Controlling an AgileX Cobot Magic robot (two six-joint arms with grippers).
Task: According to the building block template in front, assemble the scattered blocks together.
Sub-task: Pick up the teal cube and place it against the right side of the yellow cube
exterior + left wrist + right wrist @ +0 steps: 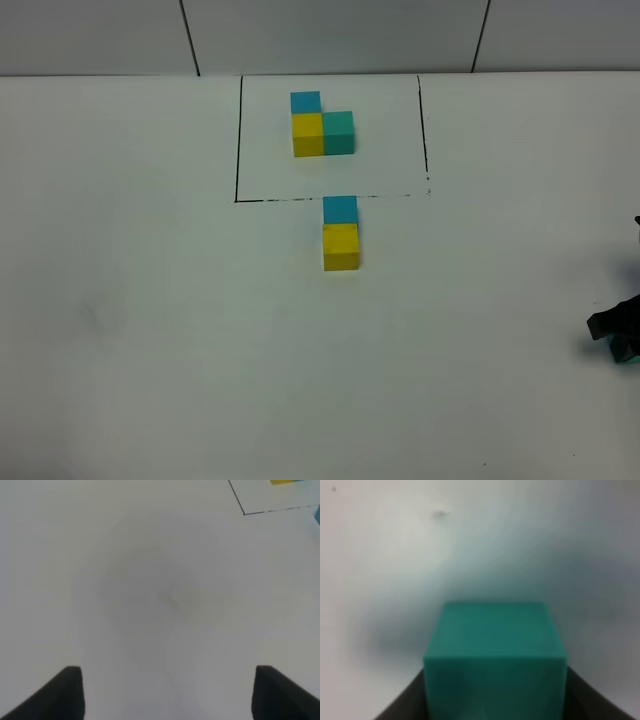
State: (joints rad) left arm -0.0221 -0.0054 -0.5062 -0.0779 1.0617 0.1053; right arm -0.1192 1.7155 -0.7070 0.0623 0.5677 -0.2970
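Cube first: the teal-green cube [495, 640] fills my right wrist view. The right gripper [495, 695] is closed on it, with dark fingers [402, 705] against either flank. From overhead, that gripper sits at the far right edge of the table [150, 350], well apart from everything else.

The blue cube [340, 209] and yellow cube [341, 246] lie touching in a line, the blue one right at the lower black line around the template [322, 125]. The left gripper [165, 690] hangs about half open over bare table, holding nothing.

The wrist picture is soft, so I think the grip is square but can't swear to it. My worry is that a skewed hold would land the cube rotated. Setting it against the yellow cube's right side could also nudge the pair out of line, and a weak pinch could let it slip on the long carry.
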